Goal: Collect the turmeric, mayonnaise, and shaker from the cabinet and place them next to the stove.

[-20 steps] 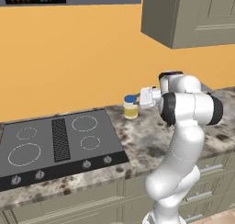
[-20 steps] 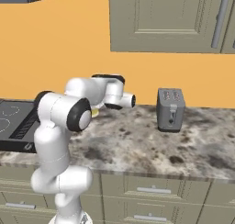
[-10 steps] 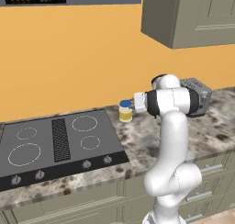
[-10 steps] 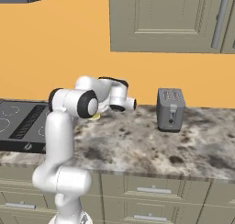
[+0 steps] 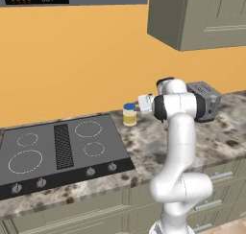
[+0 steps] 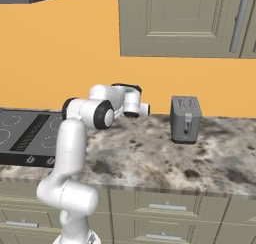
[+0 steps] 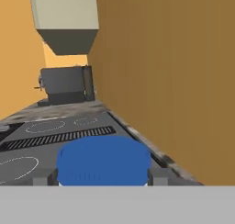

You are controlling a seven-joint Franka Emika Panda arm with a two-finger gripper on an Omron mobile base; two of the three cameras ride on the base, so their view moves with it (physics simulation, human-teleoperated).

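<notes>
Your gripper (image 5: 136, 105) holds the mayonnaise (image 5: 129, 114): in the hand view the blue lid (image 7: 103, 160) sits squarely between the two fingertips (image 7: 158, 176), which press against its sides, so the jaws are clamped on the jar. From the left base view the jar is at the counter (image 5: 158, 142) just beside the stove (image 5: 62, 146), off its back right corner and close to the wall. You cannot tell from these pictures whether its base already rests on the stone or hangs a little above it.

Progress, as a judgement: the mayonnaise is at its destination but not yet released, so count that item as nearly done, not done. No turmeric and no shaker stand next to the stove, so both appear to be outstanding. The cabinet (image 5: 202, 17) above shows closed door fronts here; its contents are hidden. A toaster (image 6: 185, 119) stands on the counter to the right, well apart from the drop spot.
</notes>
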